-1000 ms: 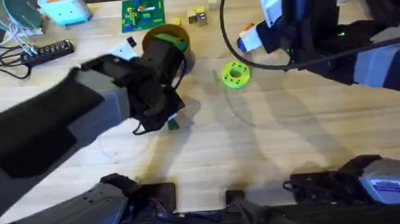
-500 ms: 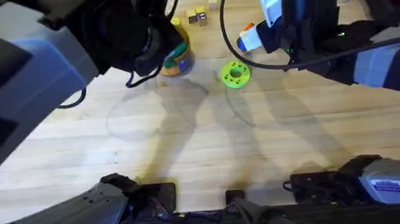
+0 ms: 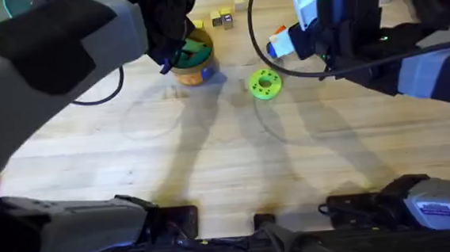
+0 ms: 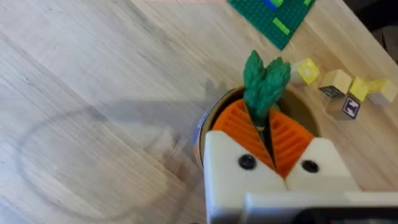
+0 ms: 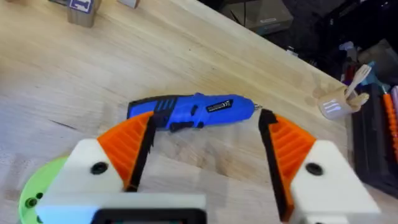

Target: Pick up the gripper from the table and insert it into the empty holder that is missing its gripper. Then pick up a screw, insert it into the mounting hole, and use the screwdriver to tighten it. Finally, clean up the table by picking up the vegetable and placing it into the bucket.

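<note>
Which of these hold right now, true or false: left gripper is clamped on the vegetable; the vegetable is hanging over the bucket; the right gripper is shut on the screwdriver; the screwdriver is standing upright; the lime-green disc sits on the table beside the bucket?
1. The left gripper is clamped on the vegetable. True: its orange pads are closed on the stem, leafy end sticking out.
2. The vegetable hangs over the bucket. True: the bucket's rim shows right behind the fingers.
3. The right gripper is shut on the screwdriver. False: its fingers stand wide apart, the tool lying beyond them.
4. The screwdriver stands upright. False: it lies flat on the table.
5. The lime-green disc sits beside the bucket. True.
</note>
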Controlling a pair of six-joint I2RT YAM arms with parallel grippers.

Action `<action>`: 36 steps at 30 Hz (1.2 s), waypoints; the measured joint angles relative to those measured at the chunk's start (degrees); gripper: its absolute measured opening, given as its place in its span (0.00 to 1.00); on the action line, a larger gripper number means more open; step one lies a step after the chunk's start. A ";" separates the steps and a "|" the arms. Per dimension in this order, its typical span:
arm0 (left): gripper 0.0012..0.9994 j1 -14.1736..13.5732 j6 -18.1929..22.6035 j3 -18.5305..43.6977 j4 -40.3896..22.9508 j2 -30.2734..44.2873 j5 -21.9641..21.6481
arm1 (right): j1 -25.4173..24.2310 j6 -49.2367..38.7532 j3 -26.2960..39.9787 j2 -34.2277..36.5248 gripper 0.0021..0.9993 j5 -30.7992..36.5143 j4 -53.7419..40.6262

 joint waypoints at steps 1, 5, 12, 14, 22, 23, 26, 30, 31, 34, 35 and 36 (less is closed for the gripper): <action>0.02 0.42 0.00 0.00 0.45 0.30 0.07 | 0.00 0.00 0.00 0.00 0.99 0.00 0.00; 0.02 1.09 0.00 0.00 2.08 0.43 1.17 | 0.00 0.00 0.00 0.00 0.99 0.00 0.00; 0.72 1.09 0.13 0.00 2.16 0.43 6.49 | 1.66 2.25 0.00 0.00 0.99 0.00 0.00; 0.96 1.09 0.27 0.00 2.18 0.43 7.50 | 2.71 3.14 0.00 0.00 0.99 0.00 -0.26; 1.00 0.99 10.46 1.20 0.84 0.41 8.89 | 4.90 6.77 5.65 -2.74 0.99 -1.39 -23.41; 1.00 0.82 12.57 1.93 -0.03 0.36 8.97 | 4.67 7.86 7.94 -3.13 0.99 -2.41 -27.84; 1.00 0.17 18.90 3.84 -3.75 -0.77 9.16 | 3.94 10.53 14.51 -4.08 0.99 -6.11 -39.05; 1.00 -1.00 29.27 6.24 -12.54 -4.56 9.37 | 3.19 13.18 23.30 -4.89 0.99 -11.58 -53.35; 1.00 -1.34 32.06 6.57 -15.20 -5.77 9.66 | 3.13 13.73 25.37 -4.98 0.99 -12.90 -56.63; 1.00 -2.55 39.87 6.84 -23.24 -9.09 11.65 | 3.13 14.96 29.84 -5.07 0.99 -15.24 -63.31; 1.00 -3.07 42.07 6.84 -25.72 -10.00 12.50 | 3.13 15.54 30.92 -5.09 0.99 -15.82 -64.70; 1.00 -3.61 43.85 6.84 -27.76 -10.68 13.20 | 3.13 16.16 31.55 -5.09 0.99 -16.13 -65.32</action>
